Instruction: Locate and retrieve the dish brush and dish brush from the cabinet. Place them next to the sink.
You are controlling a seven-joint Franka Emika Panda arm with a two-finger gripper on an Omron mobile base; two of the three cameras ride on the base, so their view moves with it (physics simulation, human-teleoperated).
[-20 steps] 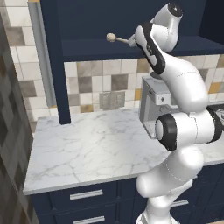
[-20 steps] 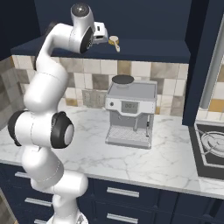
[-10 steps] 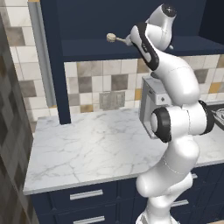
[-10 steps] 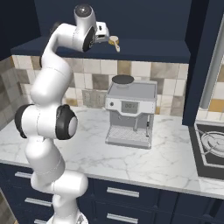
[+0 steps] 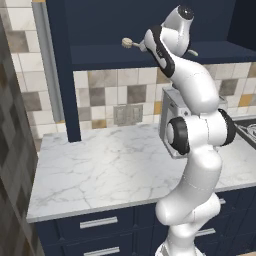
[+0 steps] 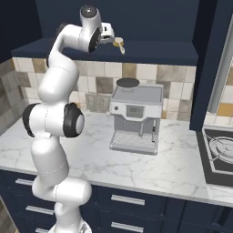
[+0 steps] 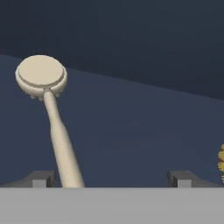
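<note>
Wood, pale tan from end to end, is what the nearer dish brush (image 7: 49, 117) looks to be made of: a flat round head, a fringe of short bristles showing under its rim, and a thin handle that thickens slightly toward its free end. It lies on the shelf of the navy wall cabinet (image 5: 100, 52), head pointing deeper into the recess, handle running back toward the gripper (image 7: 111, 178). From the left base view the head (image 5: 127, 43) pokes out just past the robot's wrist, near the shelf's back edge.

I'd judge it light and stiff, nothing fragile about it, though a round smooth handle like that could roll or twist between hard fingers. The thicker stretch of handle seems the best place to pinch, squarely across, so the head's weight doesn't tip it much.

The jaws stand wide apart and hold nothing. The handle passes just inside the fingertip (image 7: 40, 179) on the left of the hand view, well off centre, so the hand would want to shift sideways before closing.

At the right edge of the hand view a bit of yellow bristle (image 7: 221, 162) peeks in, likely the second dish brush, lying apart on the same shelf.

Below, an espresso machine (image 6: 136, 116) sits on the marble counter (image 5: 110, 167).
</note>
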